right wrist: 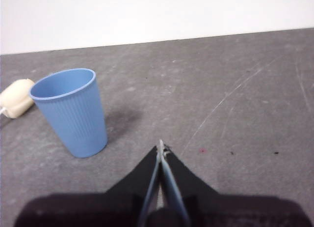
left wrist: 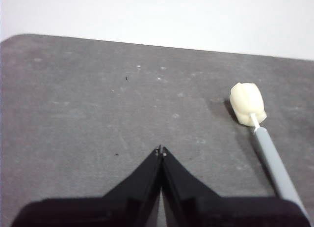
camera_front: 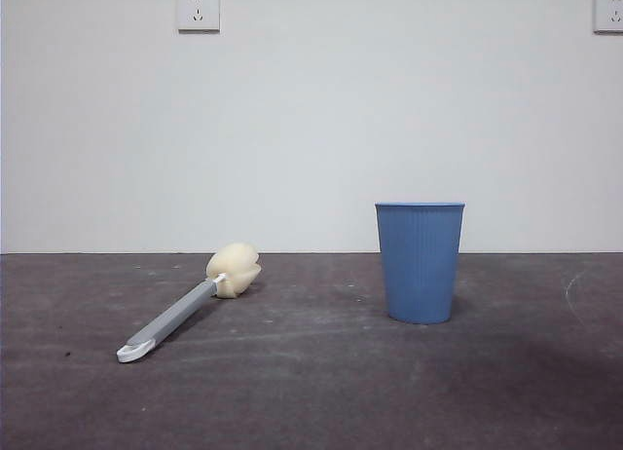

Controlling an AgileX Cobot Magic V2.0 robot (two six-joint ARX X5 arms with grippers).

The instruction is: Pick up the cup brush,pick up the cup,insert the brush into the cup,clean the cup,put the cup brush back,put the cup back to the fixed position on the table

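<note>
The cup brush (camera_front: 185, 306) lies flat on the table (camera_front: 311, 392) at the left, its cream sponge head toward the back and its white looped end toward the front. The blue ribbed cup (camera_front: 420, 261) stands upright to its right, empty. Neither arm shows in the front view. My left gripper (left wrist: 161, 150) is shut and empty, held above the table apart from the cup brush (left wrist: 255, 126). My right gripper (right wrist: 161, 147) is shut and empty, apart from the cup (right wrist: 71, 111); the brush's sponge head (right wrist: 16, 98) shows just beyond the cup.
A white wall stands behind the table with two sockets (camera_front: 198, 10) high up. The table's far edge (left wrist: 147, 42) meets the wall. Pale scratches (right wrist: 230, 97) mark the table's surface.
</note>
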